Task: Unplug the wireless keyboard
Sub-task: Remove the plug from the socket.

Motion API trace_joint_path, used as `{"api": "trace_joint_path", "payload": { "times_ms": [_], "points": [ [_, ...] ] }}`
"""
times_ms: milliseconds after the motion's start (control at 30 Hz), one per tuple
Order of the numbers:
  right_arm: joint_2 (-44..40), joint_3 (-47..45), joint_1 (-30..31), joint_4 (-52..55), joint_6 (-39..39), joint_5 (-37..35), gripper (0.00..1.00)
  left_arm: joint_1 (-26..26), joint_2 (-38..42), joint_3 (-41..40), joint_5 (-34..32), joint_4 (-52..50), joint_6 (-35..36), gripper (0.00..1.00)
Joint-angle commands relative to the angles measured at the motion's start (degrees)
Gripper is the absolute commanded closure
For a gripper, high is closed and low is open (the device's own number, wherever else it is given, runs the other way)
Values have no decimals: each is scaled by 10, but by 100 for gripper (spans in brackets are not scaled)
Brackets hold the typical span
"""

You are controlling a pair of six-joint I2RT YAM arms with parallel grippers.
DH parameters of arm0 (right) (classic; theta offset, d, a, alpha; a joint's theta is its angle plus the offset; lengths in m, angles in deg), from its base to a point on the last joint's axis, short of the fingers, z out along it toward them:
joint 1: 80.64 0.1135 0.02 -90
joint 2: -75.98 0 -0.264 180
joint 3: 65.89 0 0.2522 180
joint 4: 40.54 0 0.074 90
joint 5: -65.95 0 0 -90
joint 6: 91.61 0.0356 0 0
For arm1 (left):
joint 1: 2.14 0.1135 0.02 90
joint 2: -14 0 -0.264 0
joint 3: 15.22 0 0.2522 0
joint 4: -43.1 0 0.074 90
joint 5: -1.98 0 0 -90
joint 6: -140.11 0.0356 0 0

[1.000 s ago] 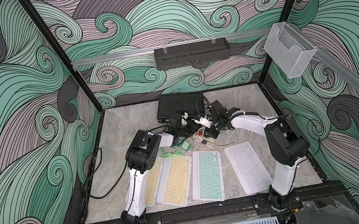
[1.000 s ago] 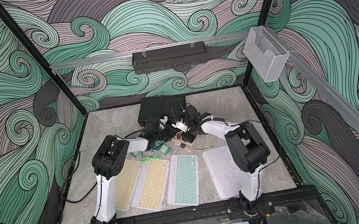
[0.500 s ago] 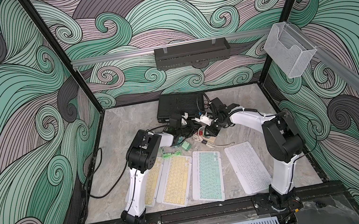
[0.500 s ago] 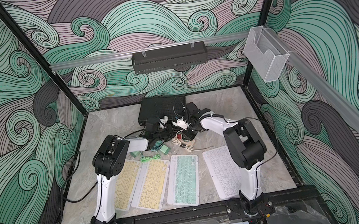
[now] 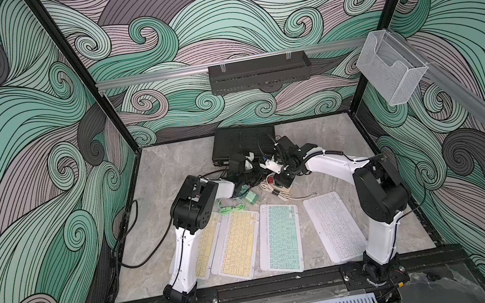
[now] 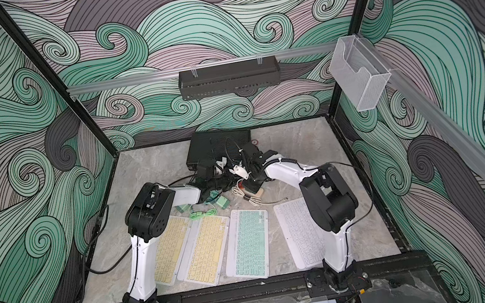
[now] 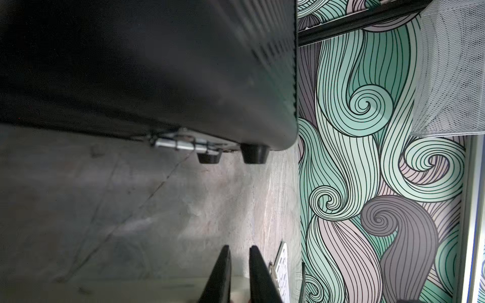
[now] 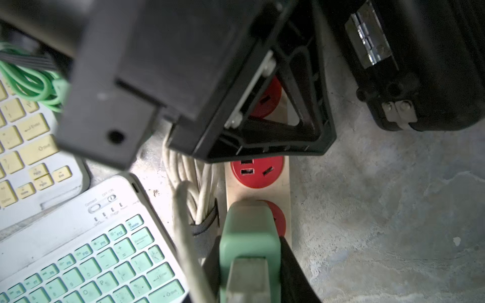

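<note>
Pinching the green charger (image 8: 246,223) between its two fingers, the right hand (image 8: 249,244) holds it at the end socket of the power strip (image 8: 286,189); whether the prongs are fully seated or partly out cannot be told from the right wrist view; the left hand (image 7: 238,249) sits over the other sockets of the same strip, near the black case (image 7: 157,65), its fingers nearly pressed together with a thin gap, and whether they nip anything cannot be told; the teal wireless keyboard (image 8: 99,257) lies flat on the table (image 8: 380,210) just beside the strip, with the bundled white cable (image 8: 194,183) between them and one strand running from the charger past the keyboard's corner; the likeliest trouble is the light strip rising with the charger if the left hand does not bear down on it, so that the pull frees nothing; a pull that is not straight could bind the prongs or let the smooth charger slide out of the pinch; the white strand could go taut and drag the keyboard or the bundle; the two hands are very near each other, so a lift by the right could knock into the left; the green cable (image 5: 231,209) lying close by could also snag
</note>
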Motion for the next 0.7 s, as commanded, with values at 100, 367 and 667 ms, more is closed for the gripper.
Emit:
{"api": "trace_joint_path", "payload": {
  "times_ms": [100, 367, 667],
  "points": [
    [-44, 1, -35, -42, -15, 150, 100, -11, -64, -28, -4, -123, 1, 82],
    [-54, 11, -37, -35, -12, 112, 100, -11, -60, -28, -5, -125, 5, 82],
    [-153, -87, -38, -91, 49, 91, 100, -11, -45, -22, -14, -152, 34, 82]
  ]
}}
